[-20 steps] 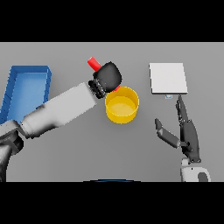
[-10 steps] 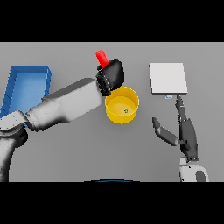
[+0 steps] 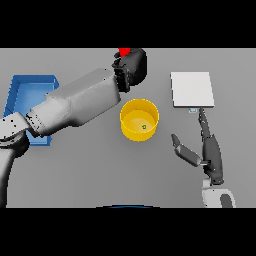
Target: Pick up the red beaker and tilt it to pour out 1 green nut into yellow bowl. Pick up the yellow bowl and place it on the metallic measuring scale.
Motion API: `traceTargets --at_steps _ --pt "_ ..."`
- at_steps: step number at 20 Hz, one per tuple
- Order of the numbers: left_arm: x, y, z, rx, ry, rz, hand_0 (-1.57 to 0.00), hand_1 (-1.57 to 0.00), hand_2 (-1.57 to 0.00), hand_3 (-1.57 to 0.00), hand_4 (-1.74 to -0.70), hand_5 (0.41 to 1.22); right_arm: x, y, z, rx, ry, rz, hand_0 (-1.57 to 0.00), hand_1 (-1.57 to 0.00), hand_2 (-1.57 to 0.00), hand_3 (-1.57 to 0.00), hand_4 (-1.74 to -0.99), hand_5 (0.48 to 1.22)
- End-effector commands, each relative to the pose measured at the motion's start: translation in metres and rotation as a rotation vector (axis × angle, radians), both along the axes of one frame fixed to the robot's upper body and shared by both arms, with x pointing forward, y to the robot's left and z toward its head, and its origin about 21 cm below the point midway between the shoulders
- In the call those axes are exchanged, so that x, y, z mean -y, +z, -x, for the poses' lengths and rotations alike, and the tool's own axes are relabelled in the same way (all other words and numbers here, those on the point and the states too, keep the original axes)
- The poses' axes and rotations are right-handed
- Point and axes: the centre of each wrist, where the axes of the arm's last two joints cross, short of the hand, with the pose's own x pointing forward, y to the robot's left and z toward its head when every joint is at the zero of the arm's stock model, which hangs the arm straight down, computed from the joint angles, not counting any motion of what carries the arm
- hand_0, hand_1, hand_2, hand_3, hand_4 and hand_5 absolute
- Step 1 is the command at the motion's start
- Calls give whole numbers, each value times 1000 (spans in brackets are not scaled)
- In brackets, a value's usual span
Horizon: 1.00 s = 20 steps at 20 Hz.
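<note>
The red beaker [image 3: 124, 52] is being held high near the far edge of the counter [image 3: 90, 165], with only its red top showing above the left hand [image 3: 133, 66], whose dark fingers are curled around it. Compared with half a second ago, the left hand is now sitting farther back and no longer hanging over the yellow bowl [image 3: 139, 119]; the beaker is moving away from the pouring position. Inside the bowl one small green nut [image 3: 144, 126] is now lying on the bottom, to the right of the middle, so I judge that the pouring step is done and the beaker only needs to be put down. The bowl itself is standing in the middle of the counter, not touched by any hand, so the second step is not yet begun. The metallic measuring scale [image 3: 192, 89] is lying toward the far right side of the counter, apart from the bowl, with nothing on it. The right hand [image 3: 207, 152] is waiting near the near right edge with straight, relaxed fingers, holding nothing. A blue tray [image 3: 20, 87] is standing at the left edge. Counting: one beaker, one bowl, one visible nut, one scale, one tray, two hands.
</note>
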Motion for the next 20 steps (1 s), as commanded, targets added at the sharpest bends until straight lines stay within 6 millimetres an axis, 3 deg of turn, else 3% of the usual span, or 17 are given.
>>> traceTargets --at_steps 1,2,4,7,9,11,14,20 --pt "-4 16 -6 25 4 26 -1571 -1571 -1571 -1494 -1727 1221 0 1 -1 4 3 0 1 1 1 1 -1203 592" --pt "-7 31 -11 60 23 50 -1571 -1571 -1399 -1509 -1676 1221 1 1 0 7 7 0 1 1 1 1 -1201 592" --pt "-12 64 -20 88 44 130 -1571 -1571 -1461 -1041 -1699 1221 3 3 -4 9 6 -15 1 1 1 1 -1186 596" --pt "-26 111 -35 154 152 271 -1571 -1571 -1515 -1300 -1709 1221 2 2 -6 -3 31 -48 1 1 1 1 -1182 593" --pt "-48 132 -47 142 259 426 -1571 -1571 -1535 -1397 -1720 1221 1 1 -3 19 47 -63 1 1 1 1 -1193 597" --pt "-86 144 -58 120 400 652 -1571 -1571 -1548 -1379 -1727 1221 3 1 -4 5 43 -72 1 1 1 1 -1199 594" --pt "-146 145 -70 96 591 994 -1571 -1571 -1559 -1368 -1733 1221 5 -2 -3 -1 49 -82 1 1 1 1 -1224 592" --pt "-243 106 -62 83 783 1469 -1571 -1571 -1568 -1414 -1739 1221 11 0 -6 27 69 -46 1 1 1 1 -1223 591"
